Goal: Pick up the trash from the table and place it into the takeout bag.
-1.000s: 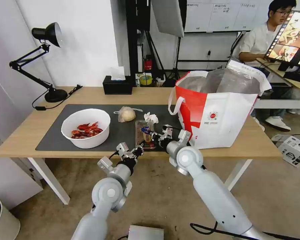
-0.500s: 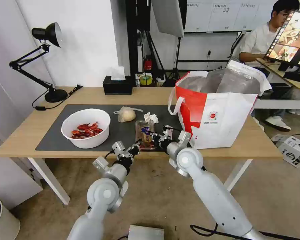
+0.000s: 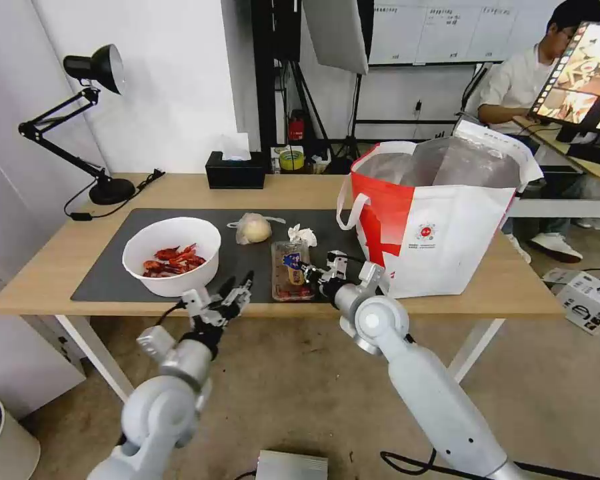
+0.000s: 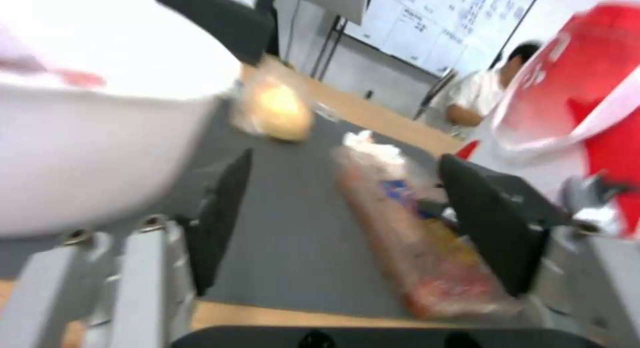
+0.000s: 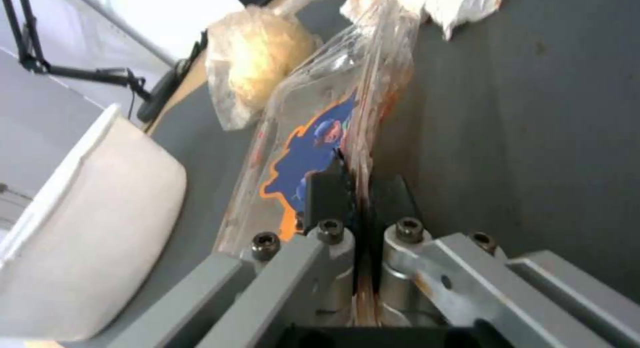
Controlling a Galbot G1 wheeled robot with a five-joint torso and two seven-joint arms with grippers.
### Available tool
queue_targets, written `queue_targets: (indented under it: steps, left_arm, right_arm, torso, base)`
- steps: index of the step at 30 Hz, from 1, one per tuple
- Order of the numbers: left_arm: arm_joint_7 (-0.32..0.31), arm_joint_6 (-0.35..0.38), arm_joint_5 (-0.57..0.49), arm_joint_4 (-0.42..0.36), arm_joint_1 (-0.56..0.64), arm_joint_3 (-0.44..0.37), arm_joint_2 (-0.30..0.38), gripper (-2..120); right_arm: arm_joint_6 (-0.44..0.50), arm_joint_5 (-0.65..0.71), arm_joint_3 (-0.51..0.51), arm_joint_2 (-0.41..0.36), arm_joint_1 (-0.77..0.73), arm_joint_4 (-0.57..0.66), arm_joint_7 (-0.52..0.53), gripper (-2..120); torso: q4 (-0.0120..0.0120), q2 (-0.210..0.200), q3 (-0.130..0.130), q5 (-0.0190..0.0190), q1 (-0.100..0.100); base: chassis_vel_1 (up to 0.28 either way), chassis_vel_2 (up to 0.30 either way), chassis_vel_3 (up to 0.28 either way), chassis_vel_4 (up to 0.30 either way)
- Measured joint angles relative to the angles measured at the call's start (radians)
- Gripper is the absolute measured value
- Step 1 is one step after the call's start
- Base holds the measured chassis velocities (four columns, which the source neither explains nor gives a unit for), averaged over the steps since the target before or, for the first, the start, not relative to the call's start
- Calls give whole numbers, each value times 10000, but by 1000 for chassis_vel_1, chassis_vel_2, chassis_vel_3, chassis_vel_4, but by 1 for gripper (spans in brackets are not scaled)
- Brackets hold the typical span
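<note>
Right wrist view, right gripper (image 5: pixel 357 188) fingers pinching clamshell tray (image 5: pixel 313 153) edge, left gripper (image 3: pixel 237 288) wide

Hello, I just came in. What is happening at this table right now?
The robot is clearing trash into the takeout bag. Its right gripper is shut on the edge of the clear plastic clamshell tray, which lies on the dark mat. The left gripper is open at the table's near edge, beside the white bowl of crayfish shells. The bun and tissue lie untouched.
</note>
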Motion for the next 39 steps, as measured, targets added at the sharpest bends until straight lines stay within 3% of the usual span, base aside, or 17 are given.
queue_targets:
  steps: [5, 17, 26, 33, 39]
  left_arm:
    - [510, -483, 1198, -155, 575, -664, 154, 99]
    - [1106, -1271, 2941, 221, 1014, -1265, 110, 100]
    - [1164, -1749, 3508, 521, 1342, -1321, -183, 100]
    - [1168, -1978, 3752, 642, 1522, -1359, -507, 100]
    - [1169, -2050, 3863, 696, 1547, -1359, -633, 100]
  right_arm:
    - [105, 40, 213, 108, 15, 48, 4, 0]
    - [87, 937, 687, 134, -40, 1159, 304, 0]
    - [-6, 1972, 832, 312, 302, 2342, 1030, 0]
    - [22, 3032, 1236, 637, 1495, 3367, 2210, 0]
    - [277, 3141, 1638, 660, 2310, 3663, 2799, 0]
  torso:
    - [0, 0, 0, 1, 0]
    - [-1, 0, 0, 1, 0]
    - [-1, 1, 1, 2, 0]
    - [0, 1, 1, 1, 0]
    - [0, 2, 1, 2, 0]
  base:
    - [0, 0, 0, 0]
    - [0, 0, 0, 0]
    - [0, 0, 0, 0]
    - [0, 0, 0, 0]
    - [0, 0, 0, 0]
